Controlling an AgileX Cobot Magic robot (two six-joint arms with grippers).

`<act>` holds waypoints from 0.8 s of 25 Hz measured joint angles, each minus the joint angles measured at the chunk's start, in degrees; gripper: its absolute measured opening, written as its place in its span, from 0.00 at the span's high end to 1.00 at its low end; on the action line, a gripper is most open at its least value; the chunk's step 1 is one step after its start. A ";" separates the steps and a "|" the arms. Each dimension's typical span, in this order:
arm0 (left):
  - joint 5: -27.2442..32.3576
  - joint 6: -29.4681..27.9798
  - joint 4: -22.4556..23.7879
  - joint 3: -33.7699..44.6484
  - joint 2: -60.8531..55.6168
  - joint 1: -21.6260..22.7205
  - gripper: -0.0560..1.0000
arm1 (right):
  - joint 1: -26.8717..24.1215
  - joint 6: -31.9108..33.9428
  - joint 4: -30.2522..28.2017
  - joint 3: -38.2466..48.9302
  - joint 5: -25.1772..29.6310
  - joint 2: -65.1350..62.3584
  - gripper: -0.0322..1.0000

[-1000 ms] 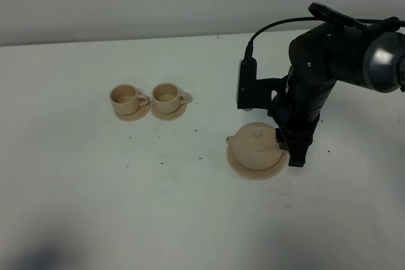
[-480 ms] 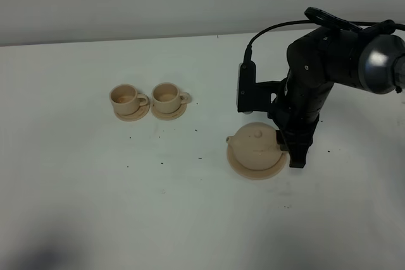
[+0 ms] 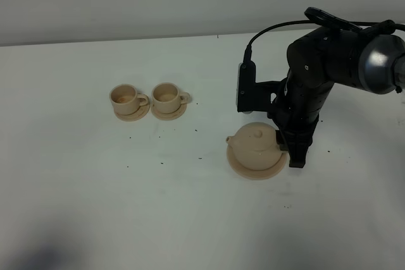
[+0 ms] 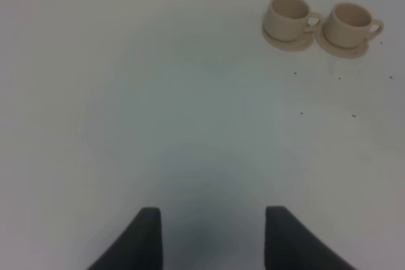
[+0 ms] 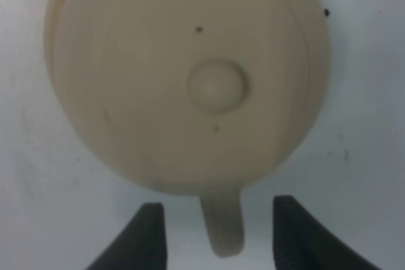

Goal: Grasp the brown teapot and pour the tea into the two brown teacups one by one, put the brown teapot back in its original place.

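Note:
The brown teapot (image 3: 255,145) sits on its flat round plate (image 3: 256,170) right of the table's middle, spout to the left. My right gripper (image 3: 293,154) hangs at the teapot's right side. In the right wrist view its jaws stand open on either side of the loop handle (image 5: 222,227) without touching it, below the knobbed lid (image 5: 215,85). The two brown teacups (image 3: 126,97) (image 3: 166,95) stand side by side on small saucers to the far left. My left gripper (image 4: 214,238) is open and empty over bare table, with both teacups (image 4: 288,14) (image 4: 349,22) ahead of it.
The white table (image 3: 126,207) carries small dark specks around the cups and teapot. A black cable (image 3: 272,28) loops over the right arm. The left arm is outside the exterior high view.
The right arm has shifted very slightly by the teapot. The teapot, plate and cups have not moved, and the jaws stand as wide as before.

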 joint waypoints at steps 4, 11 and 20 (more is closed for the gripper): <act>0.00 0.00 0.00 0.00 0.00 0.00 0.57 | 0.00 0.00 -0.01 0.00 0.52 0.00 0.59; 0.00 0.00 0.00 0.00 0.00 0.00 0.57 | 0.00 0.00 -0.13 0.00 0.64 0.00 0.59; 0.00 -0.06 0.00 0.00 0.00 0.00 0.57 | -0.06 -2.32 -0.86 0.00 -1.30 1.42 0.59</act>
